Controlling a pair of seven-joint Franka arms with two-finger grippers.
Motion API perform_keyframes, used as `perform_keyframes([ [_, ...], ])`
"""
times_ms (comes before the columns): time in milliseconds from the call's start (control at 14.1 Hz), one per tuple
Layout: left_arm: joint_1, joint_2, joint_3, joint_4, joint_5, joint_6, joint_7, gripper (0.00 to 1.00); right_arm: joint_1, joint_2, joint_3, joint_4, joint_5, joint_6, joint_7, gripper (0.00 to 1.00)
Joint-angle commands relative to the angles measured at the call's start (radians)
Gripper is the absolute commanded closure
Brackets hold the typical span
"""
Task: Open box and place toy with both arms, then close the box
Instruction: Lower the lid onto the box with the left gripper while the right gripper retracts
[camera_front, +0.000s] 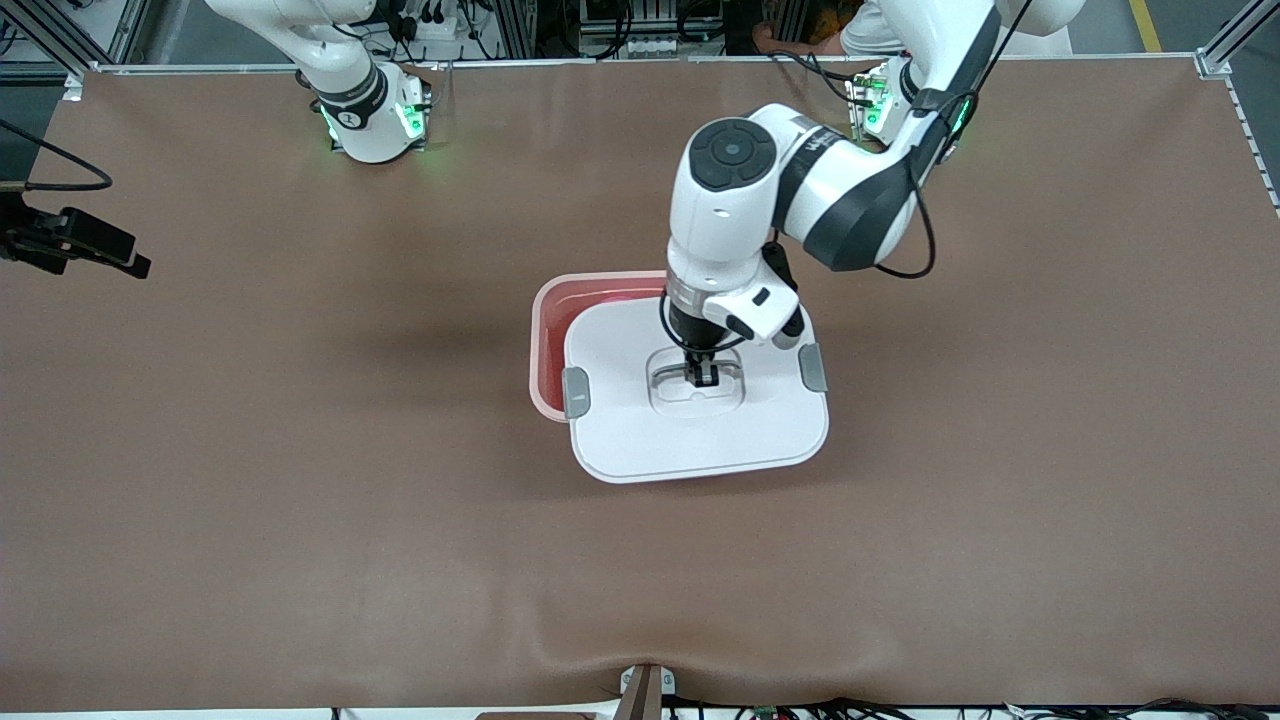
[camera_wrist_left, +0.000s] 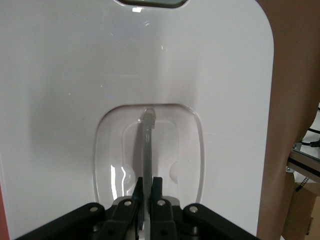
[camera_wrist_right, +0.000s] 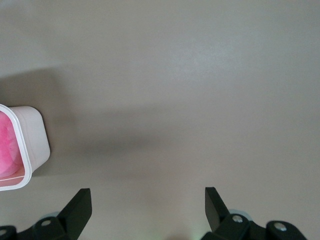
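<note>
Only the right wrist view shows the toy (camera_wrist_right: 6, 145), a hot-pink plush mass inside the box (camera_wrist_right: 35, 142) at the frame's edge; from the front the lid and arm hide it. Only the left wrist view shows the grip closely: the left gripper (camera_wrist_left: 148, 192) is clenched on the lid's clear handle (camera_wrist_left: 147, 135), its fingers (camera_wrist_left: 157, 187) pressed on either side of the thin strip.

In the front view the left arm reaches from its base down over the box (camera_front: 548, 335), wrist vertical, holding the white lid (camera_front: 690, 425). The lid sits offset from the box toward the front camera, leaving a pink strip of the box uncovered along the edges toward the right arm's end and the robots' bases. Grey clips (camera_front: 576, 392) stand at the lid's two sides.

The right gripper (camera_wrist_right: 147, 205) waits with fingers spread wide, holding nothing, over bare table (camera_wrist_right: 200, 75) beside the box.

The table (camera_front: 250, 450) is covered in a brown mat; metal framing and cables line the edge by the bases.
</note>
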Motion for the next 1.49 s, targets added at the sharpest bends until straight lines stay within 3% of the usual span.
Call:
perform_keyframes([
  [0,-0.022,0.009,0.004,-0.003,0.037,0.013,-0.042,1.00,0.016,-0.014,-0.001,-0.004,-0.039,-0.020,-0.003,0.00],
  [1133,-0.133,0.001,0.004,-0.083,0.100,0.079,-0.164,1.00,0.017,-0.012,-0.006,0.004,-0.044,-0.046,-0.026,0.00],
  [1416,-0.137,-0.068,0.004,-0.222,0.100,0.187,-0.165,1.00,0.017,-0.012,-0.007,0.004,-0.047,-0.046,-0.061,0.00],
])
